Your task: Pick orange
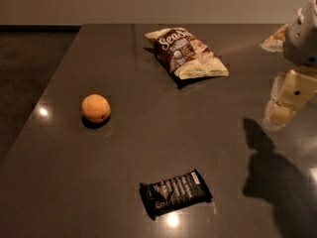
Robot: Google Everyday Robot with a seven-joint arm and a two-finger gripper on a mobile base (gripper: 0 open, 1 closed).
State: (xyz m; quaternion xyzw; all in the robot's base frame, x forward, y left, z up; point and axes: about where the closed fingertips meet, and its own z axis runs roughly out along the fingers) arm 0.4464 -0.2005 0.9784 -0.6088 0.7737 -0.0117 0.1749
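Observation:
The orange (95, 108) is a small round fruit with a tiny dark spot, sitting on the left part of the dark table (148, 133). My gripper (289, 100) hangs above the table at the far right edge of the camera view, far from the orange. It holds nothing that I can see. Its shadow falls on the table below it, at the right.
A brown and cream chip bag (185, 52) lies at the back middle. A black snack bar wrapper (176, 193) lies near the front middle. The table's left edge runs diagonally past the orange, with dark floor (25, 68) beyond.

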